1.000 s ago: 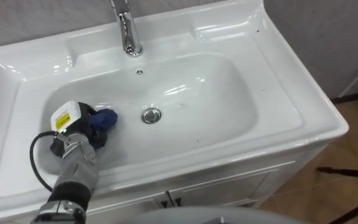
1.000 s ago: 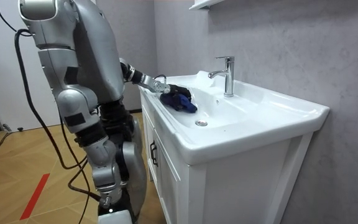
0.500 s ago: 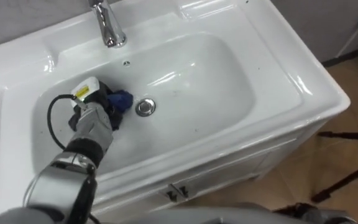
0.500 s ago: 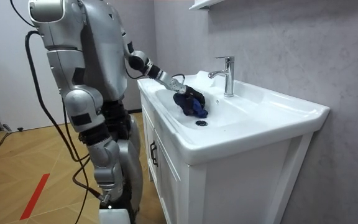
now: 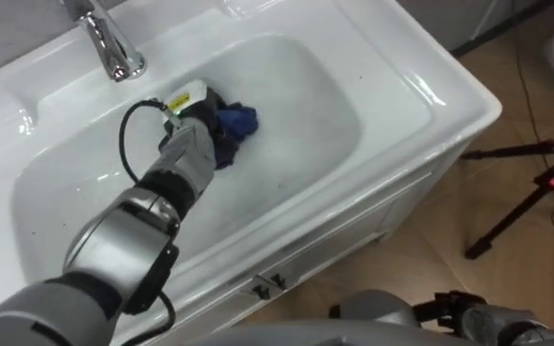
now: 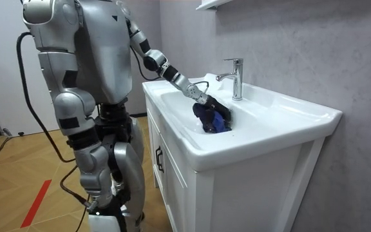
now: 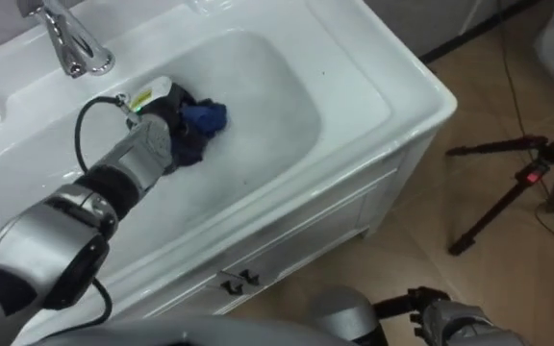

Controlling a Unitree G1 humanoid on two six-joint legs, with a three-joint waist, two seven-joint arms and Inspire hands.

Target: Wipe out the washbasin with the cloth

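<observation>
The chrome faucet (image 5: 113, 48) stands at the back rim, to the left, and the robot's left arm reaches past it, down into the white basin (image 5: 320, 91). The robot stands close before the vanity cabinet (image 6: 237, 193) and leans the arm forward, I think so that the palm can push downward on the bottom. The left hand (image 5: 192, 146) lies low in the bowl with its back turned up. Its fingers (image 5: 214, 115) are bent around a bunched blue cloth (image 5: 233, 123) and hold it against the porcelain. Most of the cloth is under the fingers and in front of them, and one blue fold comes out on their right side, toward the right wall of the bowl. This is probably a wiping stroke across the middle of the bowl, and the right slope looks not yet reached. On the floor, well apart to the right, stands a black tripod (image 5: 527, 192). The right hand (image 7: 439, 315) hangs low, in front of the cabinet.
</observation>
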